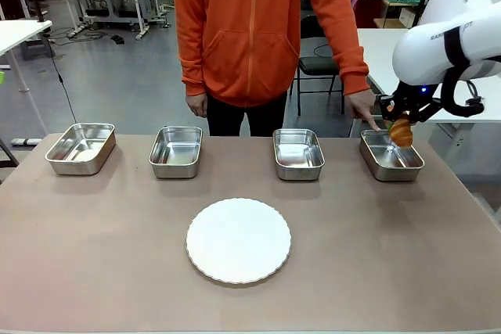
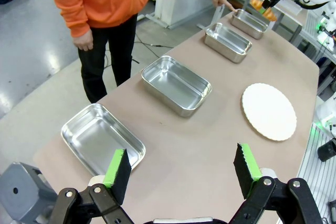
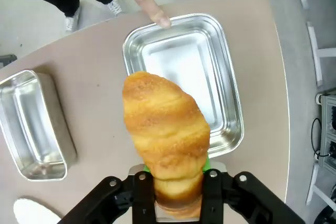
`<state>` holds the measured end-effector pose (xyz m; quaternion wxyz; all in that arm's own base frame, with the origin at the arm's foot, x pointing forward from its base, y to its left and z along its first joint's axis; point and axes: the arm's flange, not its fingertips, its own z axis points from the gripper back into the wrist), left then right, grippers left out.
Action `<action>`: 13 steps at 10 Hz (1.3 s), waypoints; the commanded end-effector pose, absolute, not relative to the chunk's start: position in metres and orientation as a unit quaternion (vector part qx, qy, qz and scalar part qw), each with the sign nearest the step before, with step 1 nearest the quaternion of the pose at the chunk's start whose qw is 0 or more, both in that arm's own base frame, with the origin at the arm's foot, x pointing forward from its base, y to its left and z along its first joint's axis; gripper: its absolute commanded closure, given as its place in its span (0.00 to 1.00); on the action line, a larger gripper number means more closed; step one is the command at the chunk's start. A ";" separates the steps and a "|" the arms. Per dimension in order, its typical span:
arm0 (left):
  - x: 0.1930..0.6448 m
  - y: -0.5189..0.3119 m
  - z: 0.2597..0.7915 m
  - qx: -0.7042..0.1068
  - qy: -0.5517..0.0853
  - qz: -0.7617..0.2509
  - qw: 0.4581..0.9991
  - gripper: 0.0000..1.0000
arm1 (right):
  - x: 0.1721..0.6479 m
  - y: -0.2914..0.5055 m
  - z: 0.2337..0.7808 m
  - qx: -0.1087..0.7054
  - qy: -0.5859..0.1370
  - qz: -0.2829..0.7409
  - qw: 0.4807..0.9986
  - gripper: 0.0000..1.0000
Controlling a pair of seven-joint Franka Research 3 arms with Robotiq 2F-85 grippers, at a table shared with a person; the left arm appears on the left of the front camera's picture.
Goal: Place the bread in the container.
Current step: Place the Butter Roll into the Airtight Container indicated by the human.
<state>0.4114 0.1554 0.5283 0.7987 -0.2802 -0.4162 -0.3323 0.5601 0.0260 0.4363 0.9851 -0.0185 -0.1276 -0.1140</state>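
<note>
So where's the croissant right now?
The croissant is held in the right gripper's jaws, hanging just above the rightmost pan at the table's far right, where the person's finger touches the rim.

White arm (image 1: 438, 37), black jaws, green pads (image 2: 116, 167), orange hoodie (image 1: 258, 21)

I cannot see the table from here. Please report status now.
Right gripper shut on the bread, above the container. Left gripper open, holding nothing. Person's finger touches the container's rim.
</note>
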 end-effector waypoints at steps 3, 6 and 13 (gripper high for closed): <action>0.410 0.154 0.529 -0.280 -0.418 -0.333 0.797 0.00 | 0.578 0.022 0.423 -0.025 -0.095 -0.117 0.988 0.66; 0.410 0.154 0.529 -0.280 -0.418 -0.333 0.797 0.00 | 0.594 0.019 0.404 -0.034 -0.073 -0.110 0.991 0.66; 0.410 0.154 0.529 -0.280 -0.418 -0.333 0.797 0.00 | 0.615 0.004 0.382 -0.055 -0.083 -0.104 0.990 0.00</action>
